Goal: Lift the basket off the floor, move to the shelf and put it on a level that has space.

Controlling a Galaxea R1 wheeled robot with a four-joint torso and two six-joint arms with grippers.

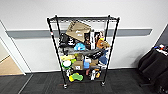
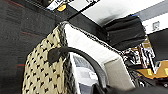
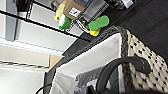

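The shelf [image 1: 111, 47], a black wire rack on small wheels, stands straight ahead against the white wall. Its lower tiers are crammed with toys and boxes. The top level [image 1: 82, 18] looks bare, with a tilted cardboard box [image 1: 78, 30] just beneath it. The basket [image 2: 42, 72], checkered cream and black with a pale lining, hangs close under both wrists above the dark carpet. One black loop handle [image 2: 82, 56] arches up into my left gripper [image 2: 100, 88]. On the basket's [image 3: 147, 67] other side, the second handle [image 3: 117, 65] rises into my right gripper [image 3: 100, 90].
A dark cloth-covered object [image 1: 155, 65] stands to the right of the rack. At the far left is an open doorway [image 1: 7, 65] with a lighter floor. In the right wrist view a green toy [image 3: 98, 23] and a small box [image 3: 72, 8] sit on the rack's low tiers.
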